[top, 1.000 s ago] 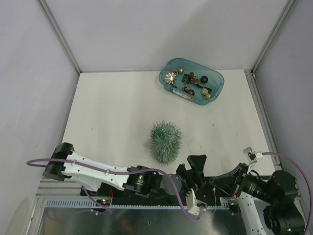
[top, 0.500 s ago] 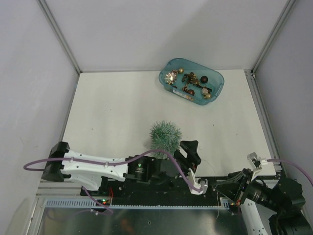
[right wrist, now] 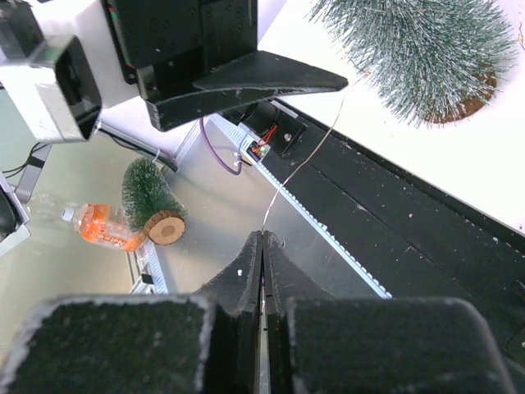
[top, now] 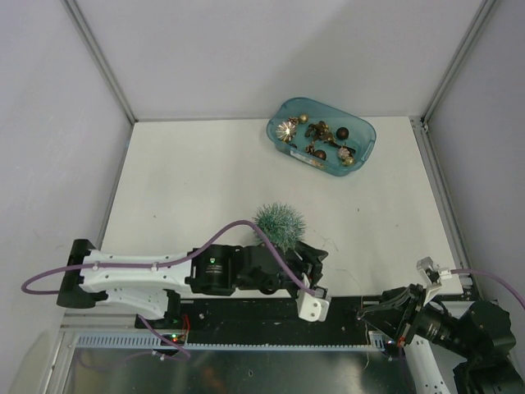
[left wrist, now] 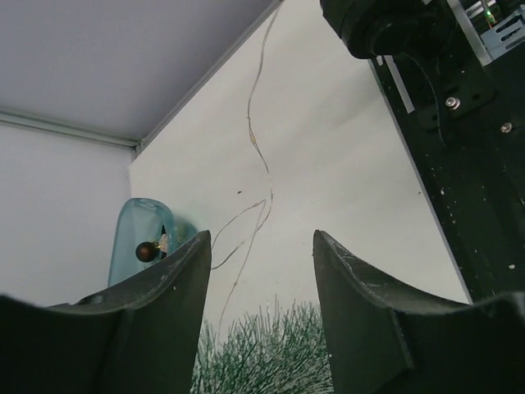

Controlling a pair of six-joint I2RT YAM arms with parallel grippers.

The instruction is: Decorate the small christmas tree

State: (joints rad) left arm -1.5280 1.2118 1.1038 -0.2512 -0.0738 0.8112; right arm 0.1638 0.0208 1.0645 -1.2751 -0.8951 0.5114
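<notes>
On the table in the top view, the small christmas tree [top: 279, 223] stands upright close to the near edge, about mid-width, well apart from the teal tray [top: 283, 149] of ornaments at the far edge, a little right of centre. The left arm [top: 139, 275] lies along the near edge and reaches right, its left fingers [top: 310, 256] just beside the tree's near-right flank; contact cannot be judged from above. The right arm [top: 447, 328] sits folded at the near right corner, clear of the tree. Left wrist view: the left fingers [left wrist: 164, 304] are part open with nothing between them. The tree's frosted bristles [left wrist: 262, 357] show low in the gap, and a thin wire strand [left wrist: 268, 171] trails over the white table beyond, with the tray [left wrist: 135, 238] far off to the left. Right wrist view: the right fingers [right wrist: 238, 287] are pressed together on the near end of the strand [right wrist: 295, 172], which runs slack up toward the tree [right wrist: 426, 49] on its wood-slice base [right wrist: 472, 98]. A spare tree [right wrist: 148, 193] and an orange bottle [right wrist: 102, 230] lie below, off the table. Judgement: the step in hand is stringing the wire onto the tree, hardly begun, since no strand or ornament is seen on the bristles. Next move calls for the left fingers to steady the tree or take up the slack strand while the right arm carries its end around the cone without tipping it.
</notes>
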